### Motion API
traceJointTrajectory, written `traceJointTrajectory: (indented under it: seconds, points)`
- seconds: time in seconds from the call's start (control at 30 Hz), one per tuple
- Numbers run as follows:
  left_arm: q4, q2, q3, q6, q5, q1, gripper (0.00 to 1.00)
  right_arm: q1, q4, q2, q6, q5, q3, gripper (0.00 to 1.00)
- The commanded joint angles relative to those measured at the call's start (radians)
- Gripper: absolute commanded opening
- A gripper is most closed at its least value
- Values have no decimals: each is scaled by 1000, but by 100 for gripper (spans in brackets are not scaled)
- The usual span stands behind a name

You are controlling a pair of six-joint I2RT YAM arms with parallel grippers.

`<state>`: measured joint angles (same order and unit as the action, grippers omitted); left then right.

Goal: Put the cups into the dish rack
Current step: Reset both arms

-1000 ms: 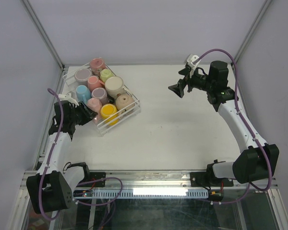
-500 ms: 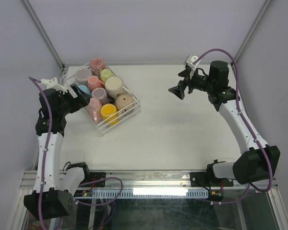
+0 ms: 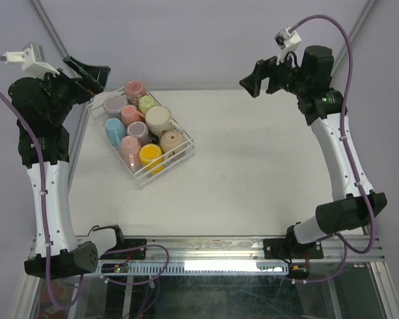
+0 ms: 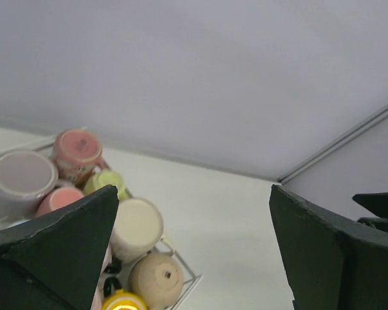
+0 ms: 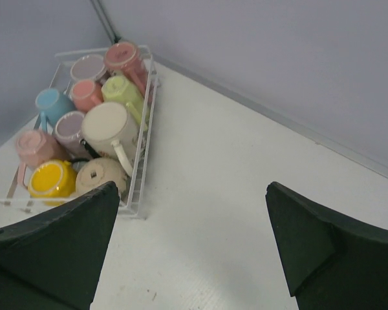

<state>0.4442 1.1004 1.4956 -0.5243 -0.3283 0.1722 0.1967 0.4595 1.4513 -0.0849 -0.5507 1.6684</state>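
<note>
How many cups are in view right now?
10, all in the far-left dish rack: red-pink, mauve, green, salmon, cream, blue, lilac, beige, pale pink, yellow. None look hidden.

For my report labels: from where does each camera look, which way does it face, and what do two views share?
Top external: above and behind the arms, looking down on the dish rack; left end effector and right end effector show.
Left wrist: on the left arm, facing the back wall over the dish rack; its two fingers show.
Right wrist: on the right arm, looking down at the dish rack; its fingers show.
Shared: both wrist views show the cream cup.
</note>
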Motion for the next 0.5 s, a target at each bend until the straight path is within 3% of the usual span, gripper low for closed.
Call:
traceJointTrajectory:
  seconds: [0.0,0.17,0.47]
  points:
    - [-86,43,174,-100,-100,9,99,-6,122,79,165,169,259,99]
    - [-169,73,262,-182,-166,10,99,-13,157,157,207,233,468,99]
    - [-268,106,361,-253,-197,10,99,-16,73,155,245,259,560,99]
